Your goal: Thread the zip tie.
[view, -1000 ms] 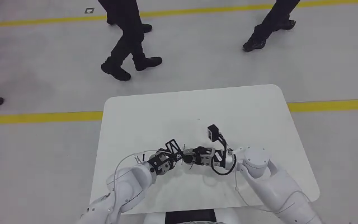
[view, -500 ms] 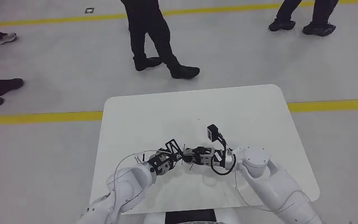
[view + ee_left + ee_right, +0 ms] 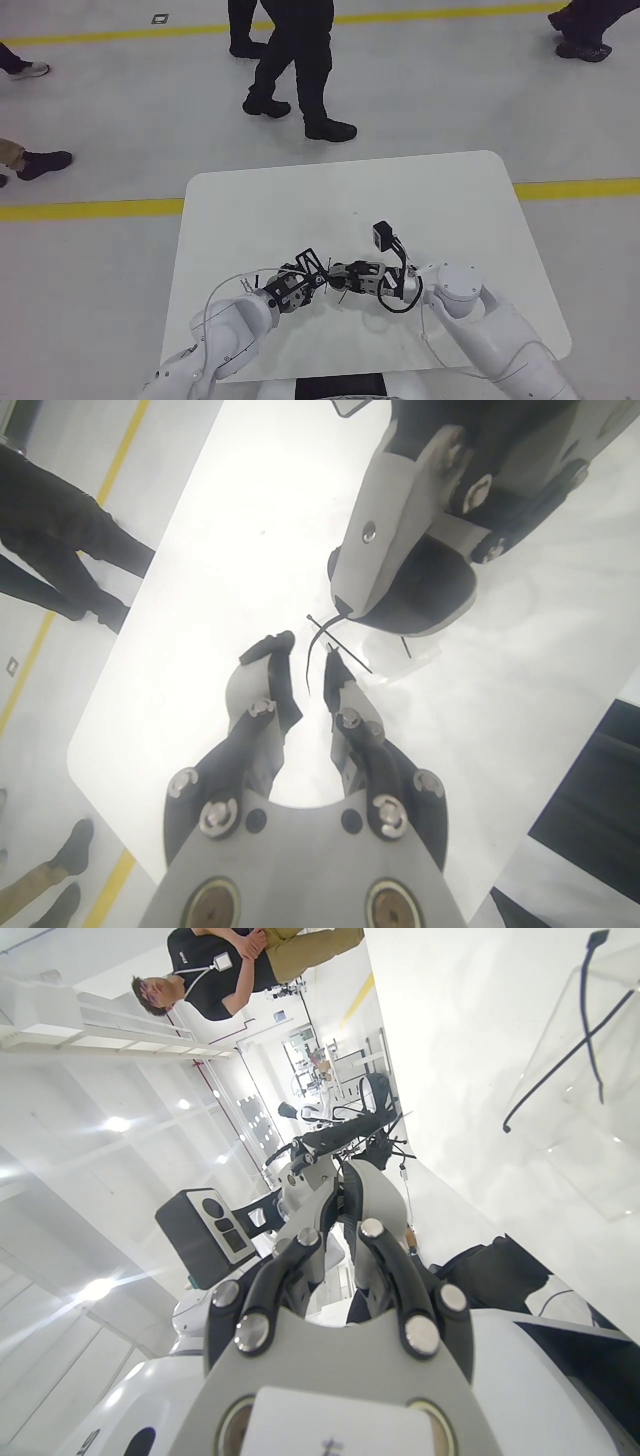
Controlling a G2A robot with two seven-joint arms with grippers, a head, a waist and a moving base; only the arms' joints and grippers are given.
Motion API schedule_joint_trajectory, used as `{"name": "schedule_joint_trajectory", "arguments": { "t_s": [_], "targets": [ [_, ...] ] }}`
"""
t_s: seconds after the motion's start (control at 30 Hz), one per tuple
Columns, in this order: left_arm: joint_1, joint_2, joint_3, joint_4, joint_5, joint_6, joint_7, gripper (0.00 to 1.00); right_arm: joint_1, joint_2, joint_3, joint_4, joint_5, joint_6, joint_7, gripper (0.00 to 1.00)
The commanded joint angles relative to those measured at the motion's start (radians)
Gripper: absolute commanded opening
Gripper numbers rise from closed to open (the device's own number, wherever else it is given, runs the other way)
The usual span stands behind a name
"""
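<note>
Two thin black zip ties (image 3: 321, 629), crossed

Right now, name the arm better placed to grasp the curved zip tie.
Probably left: the left gripper is open with the curved zip tie between its fingers; the right gripper is shut at the tie's end.

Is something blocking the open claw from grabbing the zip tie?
Nothing visible blocks it. The zip tie sticks out from the shut right gripper, and its tail lies in the gap between the left gripper's open fingers.
</note>
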Motion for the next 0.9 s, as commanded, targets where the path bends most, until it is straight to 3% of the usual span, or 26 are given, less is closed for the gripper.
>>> {"name": "schedule_joint_trajectory", "arguments": {
  "t_s": [0.0,0.3,0.57,0.63,0.73,0.87],
  "targets": [
    [0.0,0.0,0.0,0.0,0.0,0.0,0.0,1.0,-0.004,0.002,0.007,-0.003,-0.002,-0.006,0.002,0.0],
    [0.0,0.0,0.0,0.0,0.0,0.0,0.0,1.0,-0.034,0.017,0.052,-0.022,-0.011,-0.038,0.029,0.0],
    [0.0,0.0,0.0,0.002,-0.003,0.003,0.004,1.0,-0.036,0.018,0.053,-0.022,-0.013,-0.04,0.02,0.0],
    [0.0,-0.001,-0.011,0.016,-0.037,0.014,0.032,1.0,-0.039,0.018,0.053,-0.022,-0.018,-0.052,0.009,0.0],
    [0.016,0.006,-0.058,0.02,-0.126,-0.013,0.081,1.0,-0.048,0.024,0.071,-0.023,-0.026,-0.082,0.026,0.0],
    [0.045,0.038,-0.107,0.019,-0.267,-0.013,0.149,1.0,-0.067,0.034,0.105,-0.031,-0.041,-0.13,0.065,0.0]
  ]
}}
